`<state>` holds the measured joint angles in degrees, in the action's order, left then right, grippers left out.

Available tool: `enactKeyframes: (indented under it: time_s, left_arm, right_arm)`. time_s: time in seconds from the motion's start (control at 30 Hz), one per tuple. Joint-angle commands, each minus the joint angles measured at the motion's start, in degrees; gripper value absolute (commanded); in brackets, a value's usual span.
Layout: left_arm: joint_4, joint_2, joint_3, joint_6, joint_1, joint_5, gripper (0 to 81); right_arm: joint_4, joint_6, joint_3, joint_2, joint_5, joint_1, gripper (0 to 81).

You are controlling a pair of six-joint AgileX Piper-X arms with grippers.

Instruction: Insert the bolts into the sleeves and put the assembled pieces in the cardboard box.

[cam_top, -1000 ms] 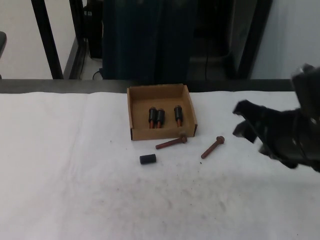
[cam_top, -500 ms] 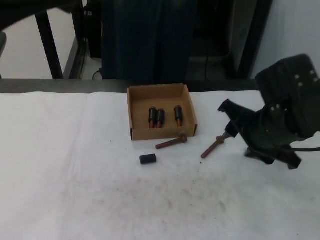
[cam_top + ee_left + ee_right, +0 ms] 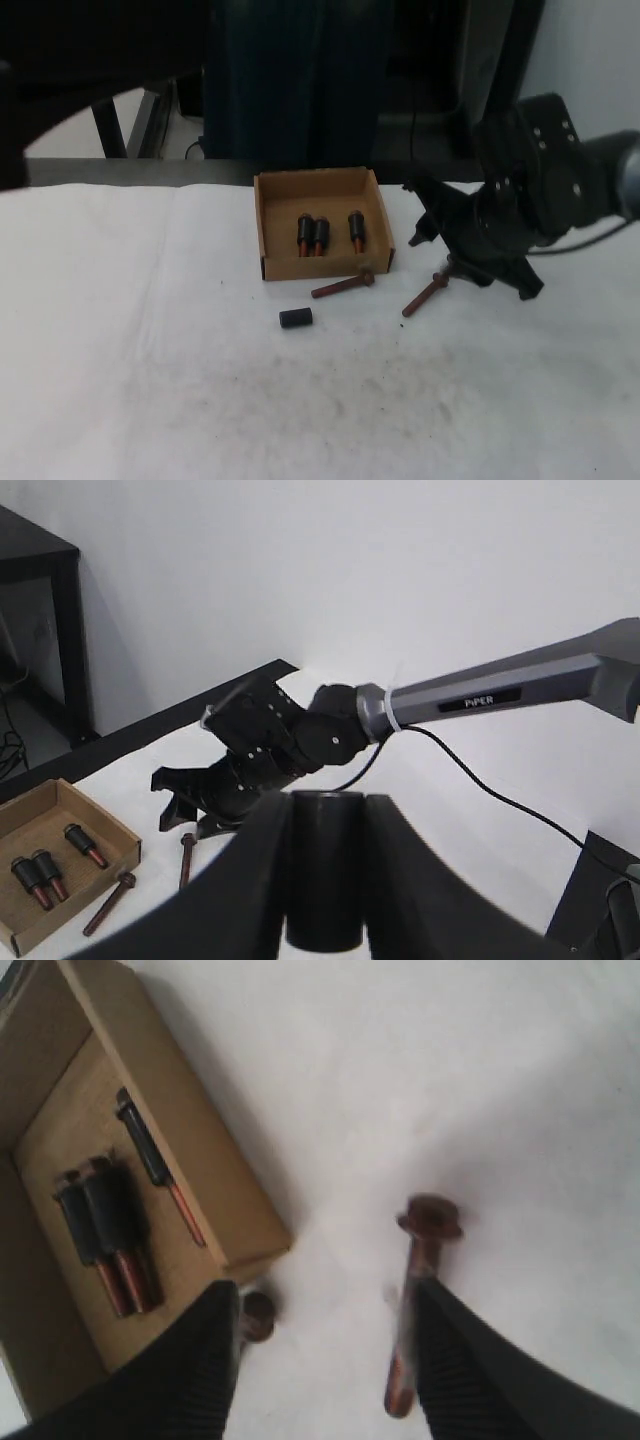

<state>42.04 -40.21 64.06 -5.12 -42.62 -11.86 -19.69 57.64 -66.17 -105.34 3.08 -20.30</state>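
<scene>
Bolts first: your right gripper (image 3: 325,1295) hangs w/ its fingers (image 3: 190,1370) spread wide. One rusty brown flanged-head metal bolt (image 3: 412,1310) lies on the white cloth-covered bench (image 3: 150,380), in the gap btwn them as the right wrist cam sees it. Neither finger touches it. In the high view that bolt lies slanted on the cloth, head end nearest the gripper, off the right front corner of the open brown cardboard box (image 3: 320,266). The second rusty brown bolt (image 3: 342,285) lies just in front of the box's near wall, head by the box's right front corner, near the first bolt but apart from it.

Your left gripper (image 3: 326,815) is clamped on a black cylindrical sleeve (image 3: 322,880), seated lengthwise btwn both fingers and held off the bench.

A second short black sleeve (image 3: 295,319) lies on its side on the cloth, in front of the box and left of the second bolt, touching neither.

Inside the box are three assembled pieces (image 3: 320,236), each a black sleeve w/ a reddish bolt end sticking out. Two lie side by side, touching. The third piece (image 3: 356,230) lies apart, nearer the right wall.
</scene>
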Motion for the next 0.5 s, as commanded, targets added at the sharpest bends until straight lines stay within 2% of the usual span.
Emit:
enactKeyframes:
  time_s: [0.0,0.13,0.23,0.47]
  left_arm:
    - [-1.1,0.2,0.1,-0.1,-0.2,0.3,0.9]
    - [-1.4,0.2,0.1,-0.1,-0.2,2.9,0.9]
    - [-1.4,0.2,0.1,0.3,-0.2,4.3,0.9]
    - [-2.7,-0.2,-0.6,0.4,-0.2,4.6,0.9]
  right_arm:
    - [-7.7,-1.9,-8.2,-4.0,0.7,1.8,48.3]
    - [-13.2,-2.8,-12.1,-6.6,0.7,2.4,48.3]
    - [-17.9,0.0,-13.3,-7.7,0.7,2.5,48.3]
    - [-18.6,2.8,-13.3,-8.0,0.3,1.9,49.4]
